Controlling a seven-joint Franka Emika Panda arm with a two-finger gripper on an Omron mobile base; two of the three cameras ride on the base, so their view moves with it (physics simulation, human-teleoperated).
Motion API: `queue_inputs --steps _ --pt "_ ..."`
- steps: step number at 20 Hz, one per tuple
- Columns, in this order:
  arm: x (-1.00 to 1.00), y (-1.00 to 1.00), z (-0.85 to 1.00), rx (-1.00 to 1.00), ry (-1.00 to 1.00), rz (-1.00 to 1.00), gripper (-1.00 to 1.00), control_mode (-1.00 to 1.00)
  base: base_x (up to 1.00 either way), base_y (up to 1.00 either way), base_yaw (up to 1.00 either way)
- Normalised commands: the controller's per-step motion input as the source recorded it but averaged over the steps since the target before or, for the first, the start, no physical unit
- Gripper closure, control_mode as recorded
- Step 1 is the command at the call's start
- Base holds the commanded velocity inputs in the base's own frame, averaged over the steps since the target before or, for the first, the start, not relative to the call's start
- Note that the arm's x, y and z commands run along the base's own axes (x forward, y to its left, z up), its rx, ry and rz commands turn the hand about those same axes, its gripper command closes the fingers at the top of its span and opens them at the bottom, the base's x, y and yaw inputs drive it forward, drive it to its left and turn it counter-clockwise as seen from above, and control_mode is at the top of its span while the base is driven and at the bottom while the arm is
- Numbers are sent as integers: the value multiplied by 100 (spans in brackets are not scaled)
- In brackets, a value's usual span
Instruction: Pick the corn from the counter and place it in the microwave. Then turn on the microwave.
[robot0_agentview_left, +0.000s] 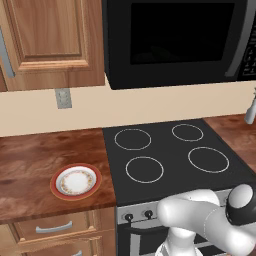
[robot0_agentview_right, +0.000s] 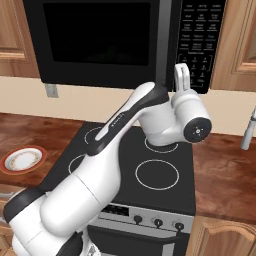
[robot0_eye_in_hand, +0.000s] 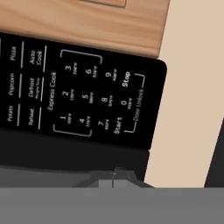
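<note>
While the microwave (robot0_agentview_left: 175, 40) stands shut, fingers (robot0_eye_in_hand: 114, 174) pressed together — plate (robot0_agentview_left: 76, 181) bare.

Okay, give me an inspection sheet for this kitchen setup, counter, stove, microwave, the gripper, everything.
Surface: reddish-brown wood counter flanking a black stovetop.
Job's things: microwave door closed; keypad with Start and Stop keys faces the hand camera; corn not seen on the counter.
Clutter: red-rimmed plate, empty.
Grippers: gripper shut, raised in front of the microwave's button panel.
Cables: nothing seen.
Surroundings: wooden cabinets, wall outlet.
</note>
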Motion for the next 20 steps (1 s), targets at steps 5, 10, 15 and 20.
queue_inputs --steps 5,10,15,20 --pt "11 -1 -1 1 0 -2 100 -100 0 0 0" --pt "12 -3 0 2 0 -2 100 -100 0 0 0" --pt "13 -3 0 2 0 -1 100 -100 0 0 0" --pt "11 -4 -1 1 0 -1 100 -100 0 0 0"
